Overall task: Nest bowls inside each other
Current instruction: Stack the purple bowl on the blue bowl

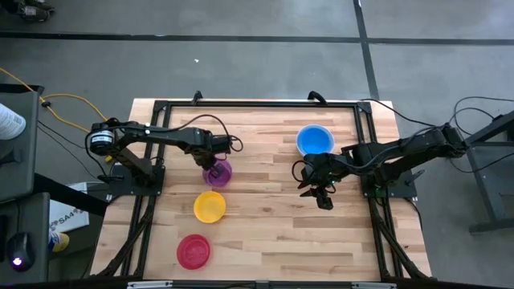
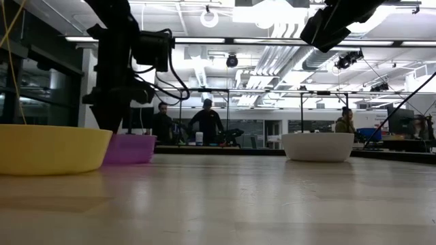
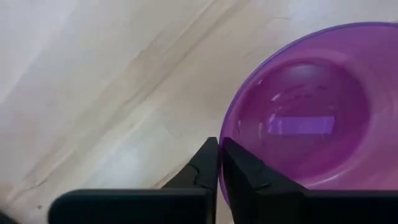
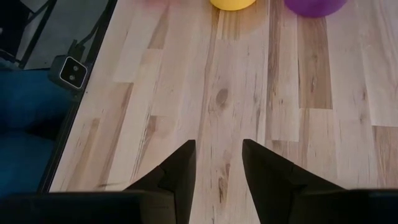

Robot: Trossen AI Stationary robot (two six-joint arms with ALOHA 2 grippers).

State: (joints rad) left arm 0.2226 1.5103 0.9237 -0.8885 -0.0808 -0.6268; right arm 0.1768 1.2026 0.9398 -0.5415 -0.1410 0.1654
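Observation:
The purple bowl (image 1: 218, 172) stands on its base left of the table's middle. My left gripper (image 3: 220, 149) comes down at its far-left rim and is shut on it. Nearer the front edge sit a yellow bowl (image 1: 210, 206) and a red bowl (image 1: 193, 250), each on its base. A blue bowl (image 1: 315, 140) sits inside a white bowl (image 2: 318, 146) at the far right. My right gripper (image 4: 217, 162) hangs open above bare wood, near the blue bowl, with nothing between its fingers. My left gripper pinches the purple bowl's rim (image 3: 225, 132) at the bowl's far-left side. One finger is inside the bowl and one (image 3: 205, 163) is outside. The fingers point down from above. The bowl looks upright with its base on the table (image 2: 129, 160).
A black frame (image 1: 241, 104) runs along the table's far edge and down both sides. Bare wood lies between the purple bowl and the blue and white bowls. People stand in the room beyond the far edge.

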